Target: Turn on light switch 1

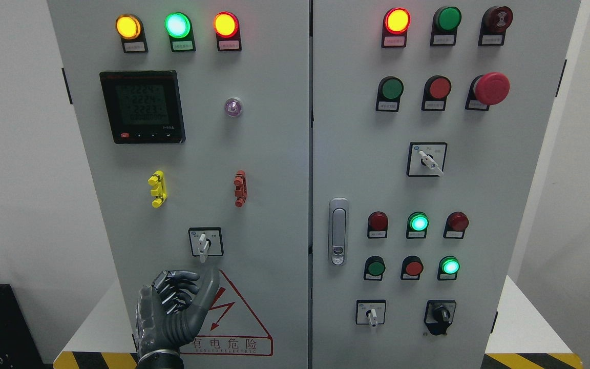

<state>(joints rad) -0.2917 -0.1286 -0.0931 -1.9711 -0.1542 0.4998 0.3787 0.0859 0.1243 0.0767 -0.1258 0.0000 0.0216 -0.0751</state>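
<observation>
A grey control cabinet (274,154) fills the view. On its left door a rotary selector switch (204,243) with a white handle pointing down sits in a black-framed plate. My left hand (182,297) is raised just below it, in front of the red warning triangle (233,318). Its fingers (177,287) are loosely curled and the thumb points up toward the switch, a little short of the handle. It holds nothing. The right arm is not in view.
The left door carries three lit lamps (177,24), a digital meter (143,106), and yellow (157,188) and red (240,188) clips. The right door has a handle (338,230), more selector switches (426,160), push buttons, and a red emergency stop (490,88).
</observation>
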